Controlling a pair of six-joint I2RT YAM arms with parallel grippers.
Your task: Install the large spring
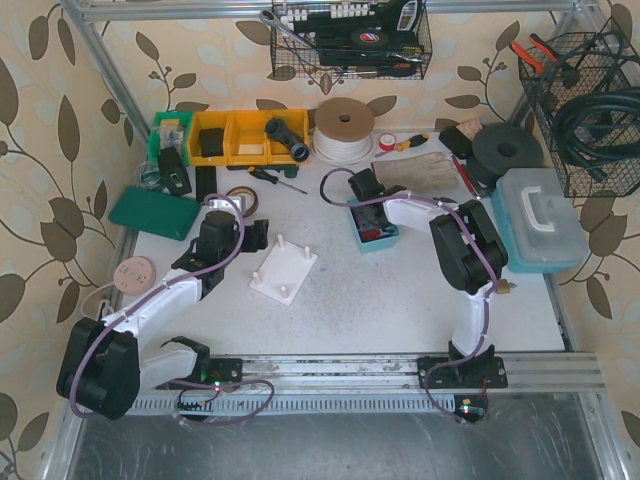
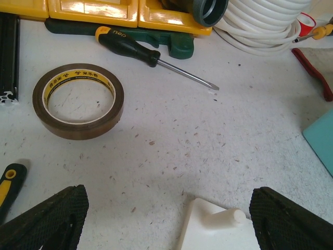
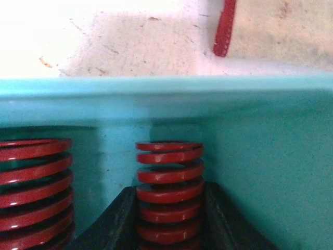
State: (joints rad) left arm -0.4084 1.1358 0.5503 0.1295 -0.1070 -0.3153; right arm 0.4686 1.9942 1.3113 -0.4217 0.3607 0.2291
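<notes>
A white base plate [image 1: 290, 272] with upright pegs lies mid-table; its corner and one peg show in the left wrist view [image 2: 208, 232]. My left gripper [image 1: 252, 238] is open and empty, just left of the plate, its fingers wide apart [image 2: 166, 219]. My right gripper [image 1: 368, 212] reaches into the teal box [image 1: 385, 238] and is shut on a red spring [image 3: 169, 182], one finger against each side of its lower coils. A wider red spring [image 3: 31, 187] stands to its left in the same box, cut off by the frame edge.
A roll of brown tape [image 2: 78, 100] and a black-handled screwdriver [image 2: 151, 56] lie ahead of my left gripper. Yellow bins [image 1: 240, 135], a white cable coil [image 1: 343, 130], a black disc [image 1: 508, 152] and a teal case [image 1: 540, 218] stand behind and to the right.
</notes>
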